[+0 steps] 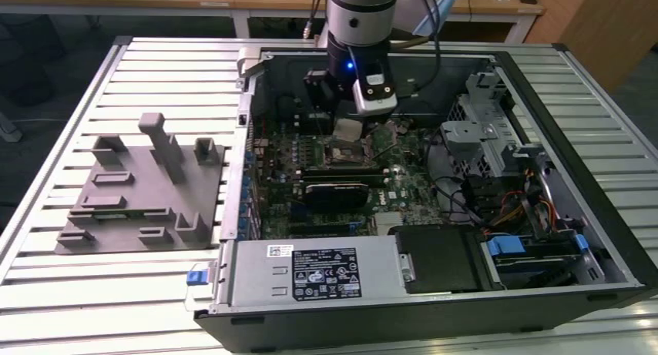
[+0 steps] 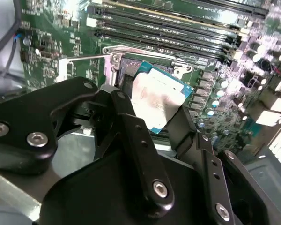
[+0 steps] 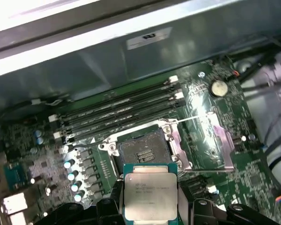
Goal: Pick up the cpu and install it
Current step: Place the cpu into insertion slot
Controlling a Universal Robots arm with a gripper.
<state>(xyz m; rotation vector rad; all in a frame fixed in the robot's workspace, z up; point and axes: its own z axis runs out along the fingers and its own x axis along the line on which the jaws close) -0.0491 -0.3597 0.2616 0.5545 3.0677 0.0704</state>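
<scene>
In the exterior view my gripper (image 1: 347, 133) hangs inside an open computer case, shut on the cpu (image 1: 347, 128), a small square chip with a silvery top. Both wrist views show the cpu (image 2: 159, 96) (image 3: 150, 192) clamped by its edges between two black fingers (image 2: 131, 117) (image 3: 185, 199). The chip is held a little above the motherboard's bare socket (image 3: 143, 150) (image 1: 344, 151) and beside it. The socket's metal load plate (image 3: 210, 140) is swung open to one side, with its thin lever raised.
Memory slots (image 3: 117, 112) run alongside the socket. A grey tray with upright posts (image 1: 144, 185) lies on the slatted table at the exterior view's left. Inside the case are a power supply (image 1: 308, 270), a drive cage (image 1: 494, 139) and bundled cables (image 1: 514, 209).
</scene>
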